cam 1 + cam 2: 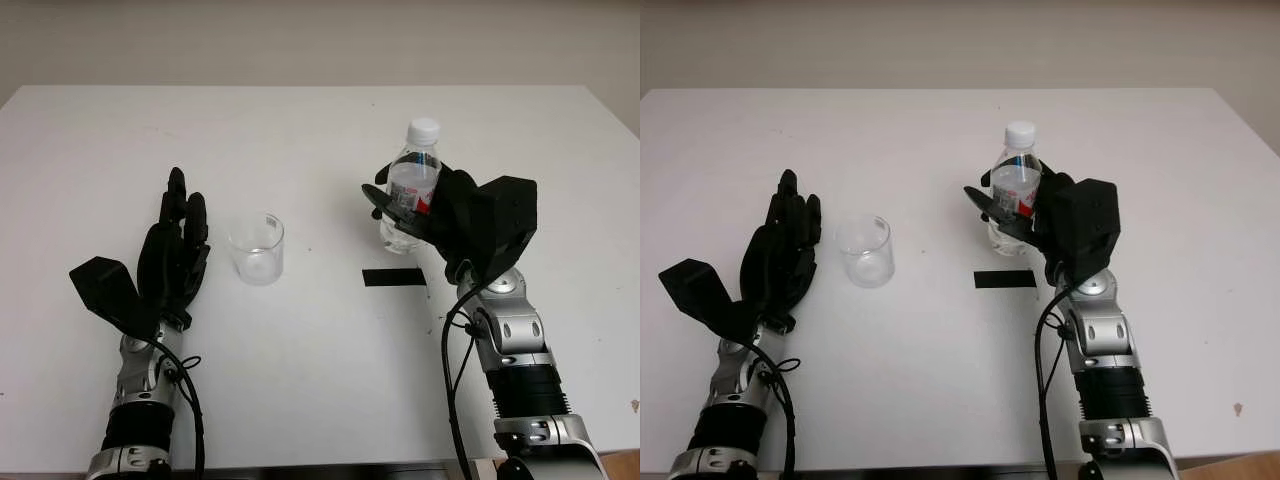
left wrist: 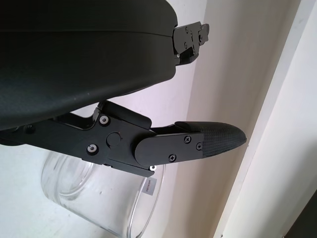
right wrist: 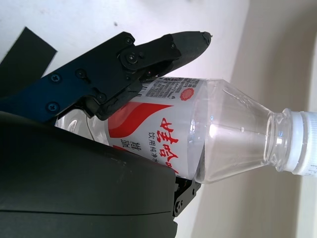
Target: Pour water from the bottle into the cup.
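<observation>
Right hand [image 1: 425, 215] clasps the capped bottle [image 1: 414, 180], its base visible below the fingers, right of centre; open left hand [image 1: 175, 250] beside the cup [image 1: 257, 248].

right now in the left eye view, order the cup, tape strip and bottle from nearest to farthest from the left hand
Measured from the open left hand, at the table's left:
1. Cup, just to its right, close beside the fingers.
2. Tape strip, black, flat on the table past the cup.
3. Bottle, farthest right, upright in the right hand.
</observation>
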